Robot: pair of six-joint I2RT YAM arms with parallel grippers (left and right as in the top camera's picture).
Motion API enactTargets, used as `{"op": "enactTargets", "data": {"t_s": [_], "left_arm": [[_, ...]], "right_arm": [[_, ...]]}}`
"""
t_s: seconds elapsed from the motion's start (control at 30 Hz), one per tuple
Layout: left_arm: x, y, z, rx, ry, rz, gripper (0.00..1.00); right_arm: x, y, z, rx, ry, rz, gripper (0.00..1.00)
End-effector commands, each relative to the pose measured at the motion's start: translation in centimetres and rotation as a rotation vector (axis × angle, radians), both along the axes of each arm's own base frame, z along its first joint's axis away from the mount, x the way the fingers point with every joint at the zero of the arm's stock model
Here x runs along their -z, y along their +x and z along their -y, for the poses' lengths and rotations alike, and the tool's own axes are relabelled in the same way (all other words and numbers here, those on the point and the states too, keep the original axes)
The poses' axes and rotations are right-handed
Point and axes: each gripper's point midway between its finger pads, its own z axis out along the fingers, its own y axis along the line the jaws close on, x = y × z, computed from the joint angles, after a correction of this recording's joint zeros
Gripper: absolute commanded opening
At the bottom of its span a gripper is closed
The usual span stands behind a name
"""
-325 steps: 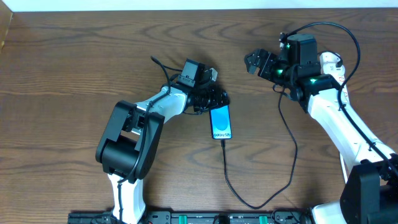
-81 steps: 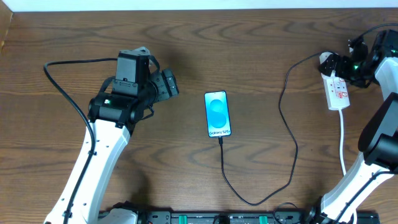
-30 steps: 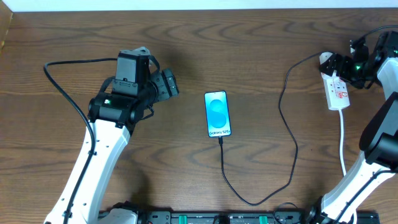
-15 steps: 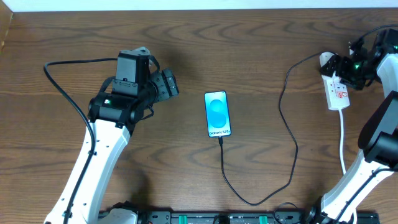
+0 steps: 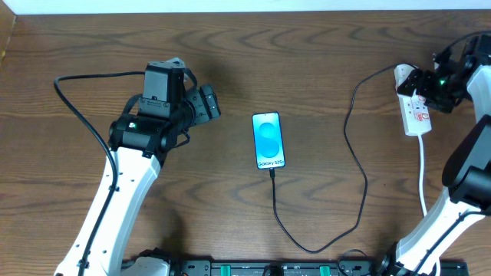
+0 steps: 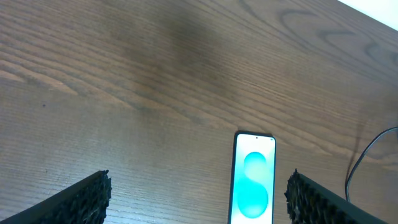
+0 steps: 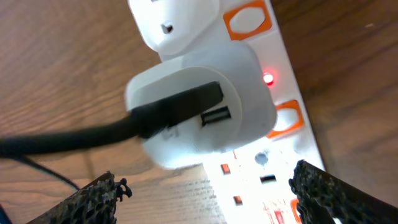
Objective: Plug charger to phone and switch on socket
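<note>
Broadly, the wooden surface (image 5: 77, 46) carries every item.

The left arm (image 5: 123, 176) reaches in from the near edge. The left hand (image 5: 209, 103) hangs over bare wood, apart from the phone and to its left. It is released, with fingers (image 6: 74, 199) spread wide and nothing between them.

The right arm (image 5: 468, 169) curves up the right side. The right hand (image 5: 426, 80) is poised over the far end of the socket. It too is released, and its fingers (image 7: 102, 196) stand wide on either side of the adapter. Contact with the socket cannot be confirmed.

The charger (image 5: 360, 192) runs from the socket's far end, down the surface in a loop near the front edge, and up to the phone's near end, where it is plugged in.

The socket (image 5: 416, 115) lies at the right, lengthwise front to back. A white cord (image 5: 423, 172) trails from its near end toward the front.

The phone (image 5: 269, 140) lies flat at centre, screen lit blue.

A white adapter (image 7: 205, 115) sits in the socket with the black cable leaving it sideways. Orange switches (image 7: 249, 17) flank it.

A small red lamp (image 7: 268, 78) beside the adapter is lit.
</note>
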Motion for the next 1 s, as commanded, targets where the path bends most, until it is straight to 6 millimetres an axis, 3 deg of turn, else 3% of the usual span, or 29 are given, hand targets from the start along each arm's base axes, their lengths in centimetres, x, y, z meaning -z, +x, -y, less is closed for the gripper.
{"op": "enactTargets", "data": {"t_s": [0.0,0.4,0.8,0.97], "left_arm": [[-0.2,0.2,-0.3,0.001,0.019,0.011,0.9],[-0.2,0.2,-0.3,0.001,0.019,0.011,0.9],[-0.2,0.2,-0.3,0.001,0.019,0.011,0.9],[-0.2,0.2,-0.3,0.001,0.019,0.011,0.9]], "right_arm": [[-3.9,0.3,0.3,0.011,-0.049,0.071,0.86],[-8.4,0.0,0.1,0.012,-0.082,0.154,0.86],[-9.0,-0.6,-0.2,0.011,-0.074,0.147,0.84],[-10.8,-1.0,-0.3,0.022,-0.082,0.173,0.84]]}}
